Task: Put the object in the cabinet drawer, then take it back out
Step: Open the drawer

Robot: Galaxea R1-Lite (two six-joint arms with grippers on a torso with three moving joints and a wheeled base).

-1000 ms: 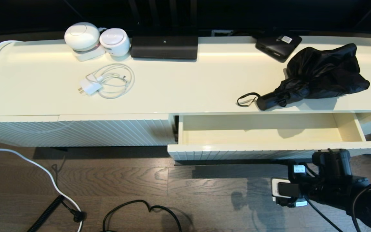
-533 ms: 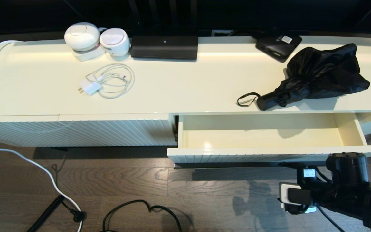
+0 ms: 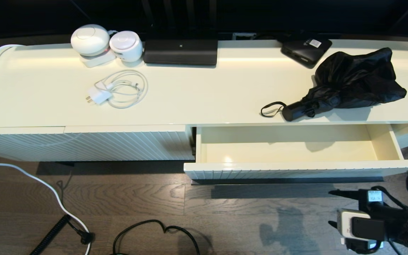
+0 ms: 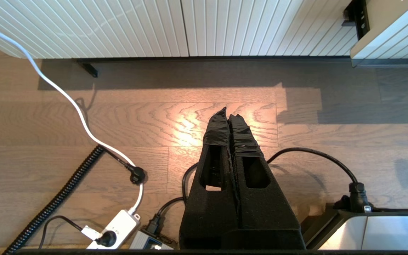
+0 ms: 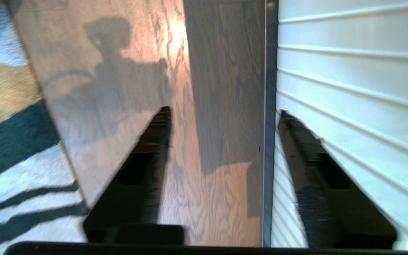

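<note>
The black folding umbrella [image 3: 352, 81] lies on the right of the cabinet top, its handle and wrist loop [image 3: 271, 109] pointing left near the front edge. Below it the cream drawer [image 3: 296, 169] stands pulled out, its glossy inside bare. My right gripper [image 3: 331, 209] is low over the floor in front of the drawer's right end, open and holding nothing. In the right wrist view the right gripper [image 5: 223, 110] is spread wide, with the ribbed drawer front [image 5: 349, 71] and its thin dark bar [image 5: 269, 106] beside one finger. My left gripper [image 4: 228, 111] is shut and empty above the floor.
Two white round devices [image 3: 105, 42], a wide black device [image 3: 181, 51], a flat black box with a label [image 3: 306, 49] and a white charger with coiled cable [image 3: 119, 88] sit on the cabinet top. Cables [image 3: 154, 230] lie on the wooden floor. A striped rug [image 5: 12, 177] lies nearby.
My right gripper has drawn back from the drawer front, up and to the right. The drawer came out slightly further at first, then stayed put. The umbrella has not moved.
</note>
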